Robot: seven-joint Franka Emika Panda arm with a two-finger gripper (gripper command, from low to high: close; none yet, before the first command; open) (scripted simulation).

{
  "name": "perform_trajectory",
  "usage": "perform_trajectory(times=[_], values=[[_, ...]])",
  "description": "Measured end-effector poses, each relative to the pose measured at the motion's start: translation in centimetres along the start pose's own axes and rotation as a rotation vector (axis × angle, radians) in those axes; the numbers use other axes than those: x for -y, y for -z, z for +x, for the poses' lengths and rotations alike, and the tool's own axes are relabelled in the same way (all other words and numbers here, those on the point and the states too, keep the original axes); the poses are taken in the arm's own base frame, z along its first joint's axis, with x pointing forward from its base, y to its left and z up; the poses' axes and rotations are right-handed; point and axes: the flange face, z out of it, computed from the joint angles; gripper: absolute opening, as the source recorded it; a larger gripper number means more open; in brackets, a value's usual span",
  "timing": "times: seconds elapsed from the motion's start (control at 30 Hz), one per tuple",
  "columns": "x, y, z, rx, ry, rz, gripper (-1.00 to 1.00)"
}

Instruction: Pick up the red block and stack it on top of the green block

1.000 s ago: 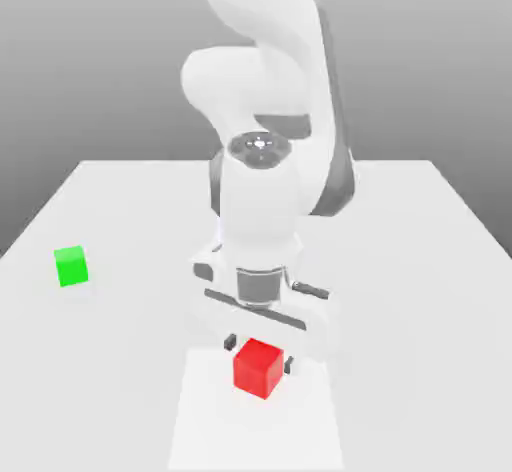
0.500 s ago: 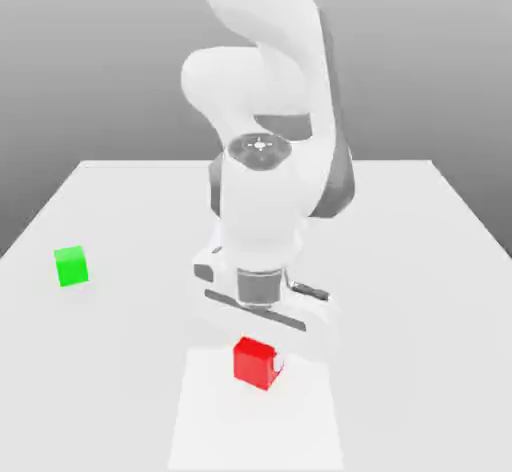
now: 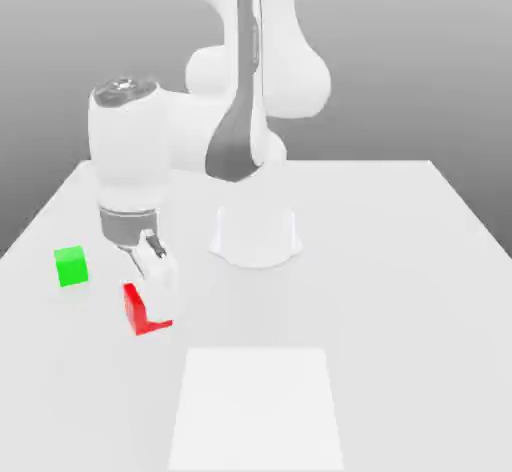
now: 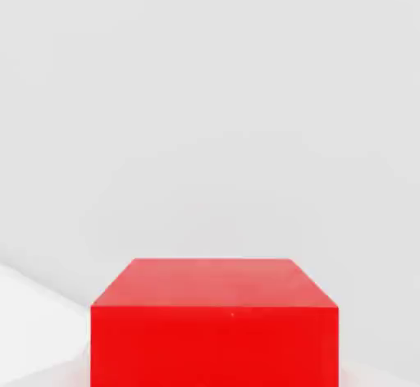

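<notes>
The red block [image 3: 143, 312] is a small glossy cube with plain, flat faces, held above the tabletop [image 3: 400, 260] on the exterior view's left; in the hand view its smooth top and front face [image 4: 213, 328] show square-edged. The tool [image 3: 152, 285] is clamped on the red block, its white fingers covering part of it. The green block [image 3: 71, 265], a smaller plain cube, sits on the smooth pale tabletop near it, further to the exterior view's left. A lighter rectangular patch [image 3: 255, 410] marks the near tabletop
</notes>
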Motion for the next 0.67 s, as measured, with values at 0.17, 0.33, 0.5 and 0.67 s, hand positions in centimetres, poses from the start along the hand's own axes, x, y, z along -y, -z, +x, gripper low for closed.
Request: perform_trajectory(times=[0.17,0.33,0.5,0.67], values=[[-2.6,0.7,10.7,0.004,-0.434,-0.004,-1.00],[-8.2,1.3,20.1,0.017,-0.869,-0.006,-1.00],[-10.1,-2.4,22.5,0.024,-0.997,-0.007,-1.00],[-10.1,-4.8,22.3,0.024,-0.996,-0.007,1.00]])
